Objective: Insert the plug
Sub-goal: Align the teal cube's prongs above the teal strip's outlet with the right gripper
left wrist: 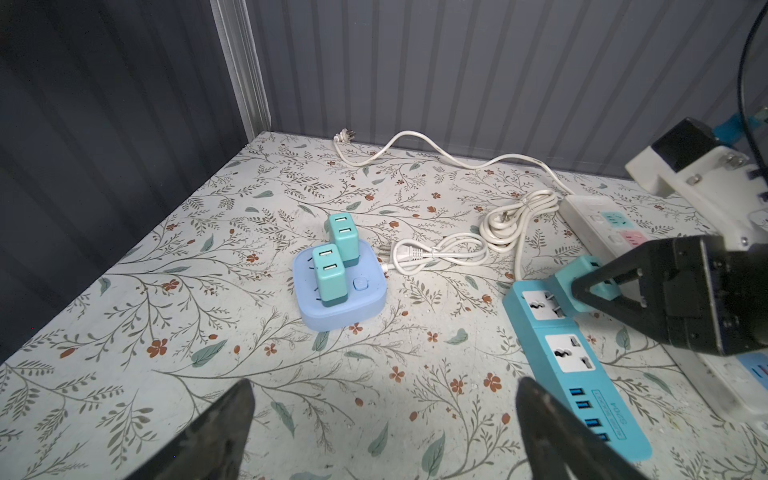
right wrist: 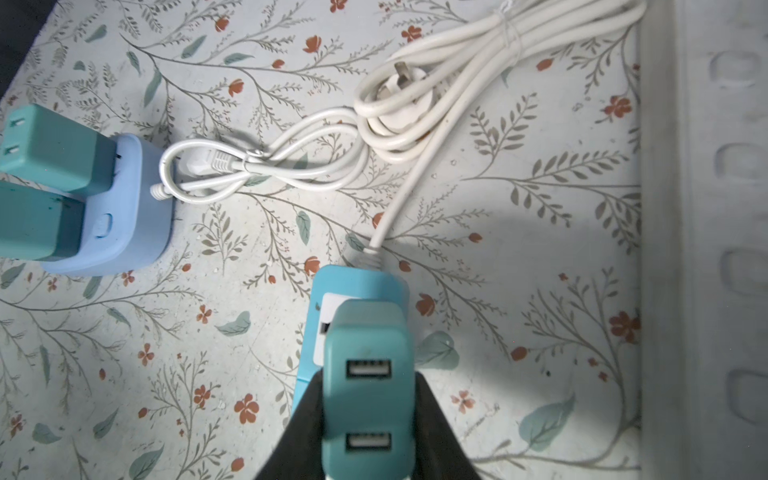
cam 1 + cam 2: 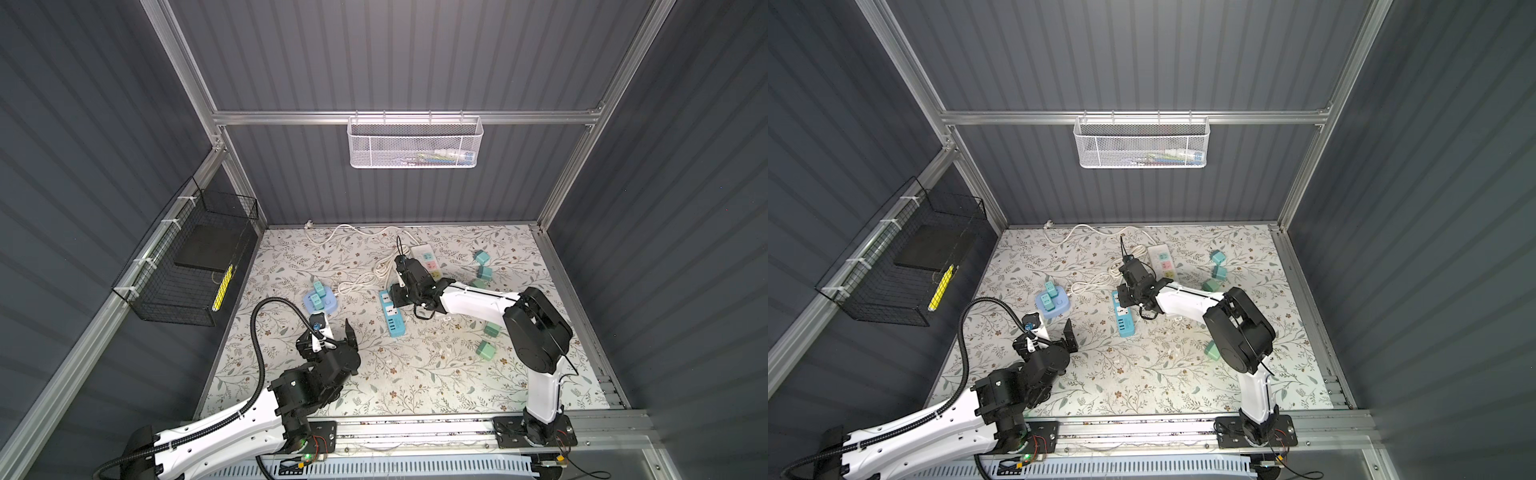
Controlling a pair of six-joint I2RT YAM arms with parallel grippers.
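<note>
Plug (image 2: 368,353) clamped in right gripper (image 2: 368,378) at blue power strip (image 2: 359,282).

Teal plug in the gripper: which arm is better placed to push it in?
Right: right gripper is shut on the teal plug at the blue power strip; left gripper is open, empty.

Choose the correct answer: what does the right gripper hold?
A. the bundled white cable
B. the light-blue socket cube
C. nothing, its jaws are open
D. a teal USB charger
D: in the right wrist view the right gripper is shut on a teal USB charger, with a black finger on each side of it, at the cable end of the blue power strip.
</note>
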